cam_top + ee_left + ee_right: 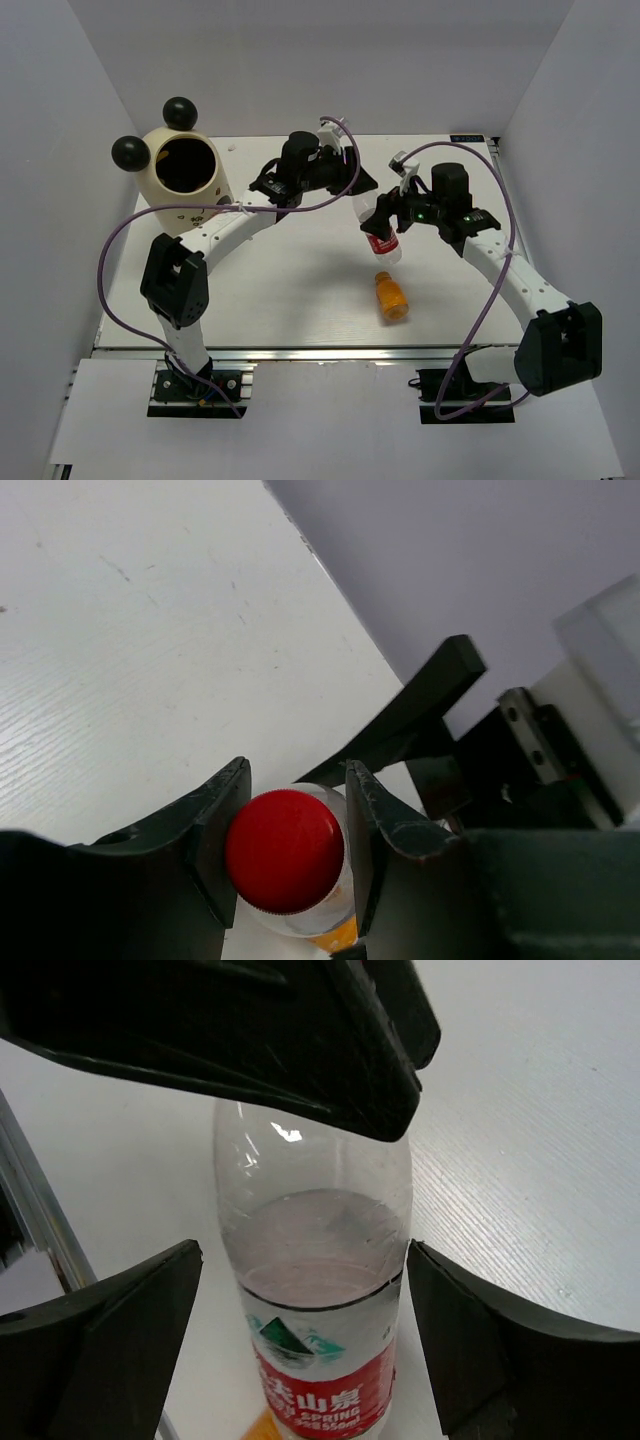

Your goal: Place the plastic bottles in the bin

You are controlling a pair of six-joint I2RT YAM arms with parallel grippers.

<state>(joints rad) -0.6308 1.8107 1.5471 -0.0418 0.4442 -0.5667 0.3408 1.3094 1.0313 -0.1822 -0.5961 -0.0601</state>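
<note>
L gripper [297, 778] pinches red-cap bottle [318, 1300] by cap, R gripper [303, 1260] wide open astride its body, 1 orange bottle [392, 297] on table [290, 290].

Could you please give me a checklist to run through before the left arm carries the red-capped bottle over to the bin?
1. Left pincer shut on the clear plastic bottle with red cap and red label, at the cap: ok.
2. Right pincer open, gaps on both sides of that bottle: ok.
3. Cream-white rounded bin with black ball ears, dark opening unblocked: ok.
4. Orange-filled plastic bottle lies off the route to the bin: ok.
5. Cap grip firm enough to carry: cannot tell.
</note>
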